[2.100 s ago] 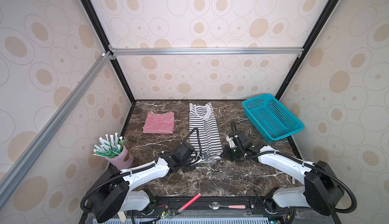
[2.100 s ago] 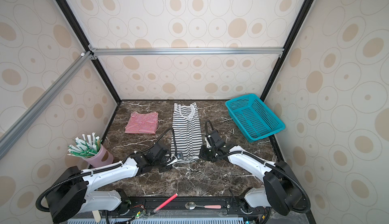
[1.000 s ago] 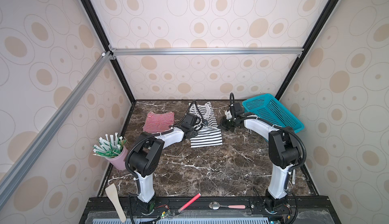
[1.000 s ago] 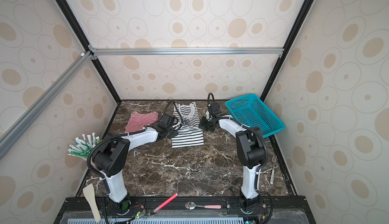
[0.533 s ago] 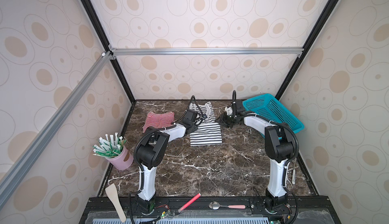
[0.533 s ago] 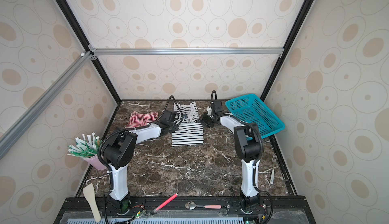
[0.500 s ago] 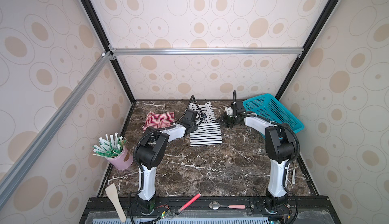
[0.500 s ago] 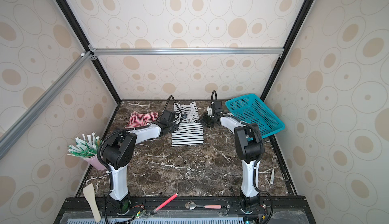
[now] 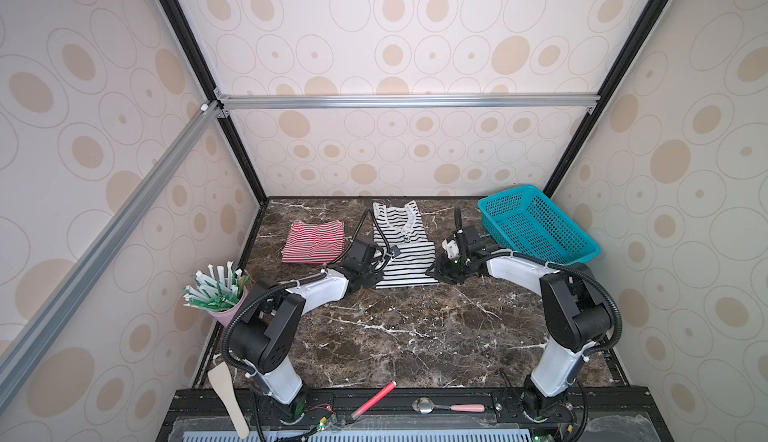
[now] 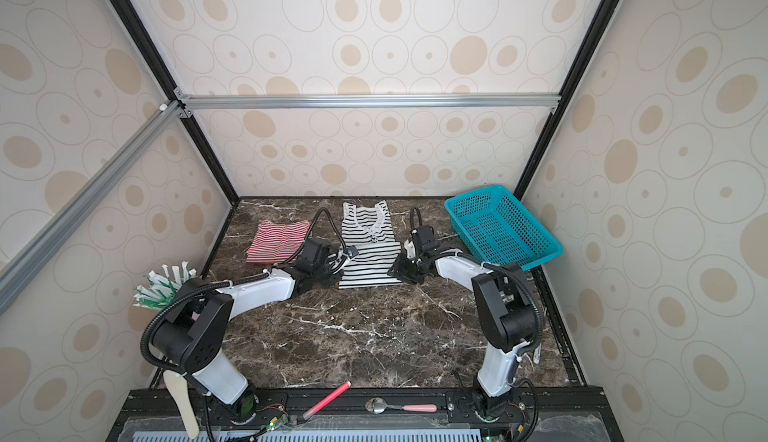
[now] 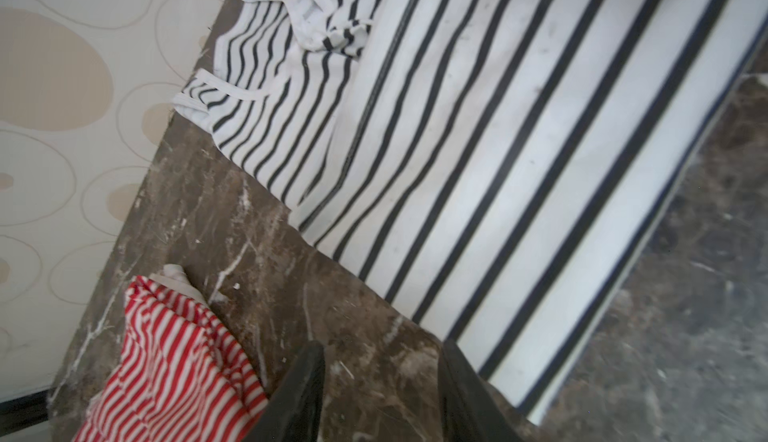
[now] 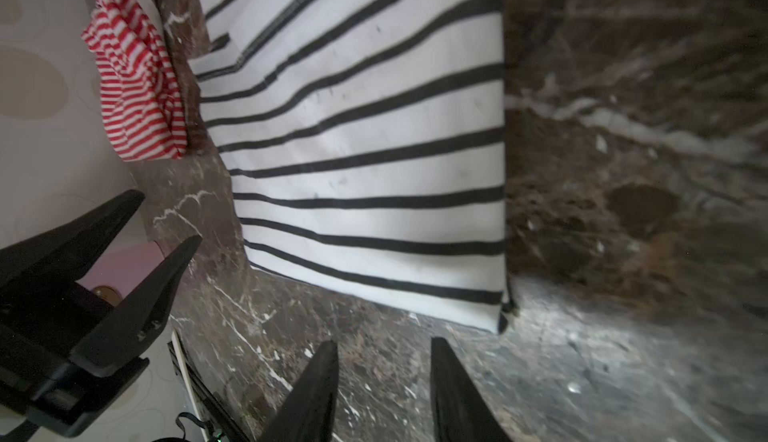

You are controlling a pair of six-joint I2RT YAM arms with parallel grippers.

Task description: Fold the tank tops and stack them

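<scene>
Left gripper (image 11: 382, 381): jaws stood apart, empty, above bare table (image 11: 249, 253) beside the black-and-white tank top (image 11: 519, 170).
Right gripper (image 12: 382, 377): jaws apart, empty, off that top's near corner.
Black-and-white tank top: hem folded over, lay mid-table, towards the back.
Red-and-white tank top (image 9: 313, 241): folded, lay to its left, apart.

Dark marble table (image 9: 395, 336) carries the folded red-striped top (image 9: 313, 241); the black-striped top (image 9: 405, 265); a teal basket (image 9: 536, 228).
</scene>
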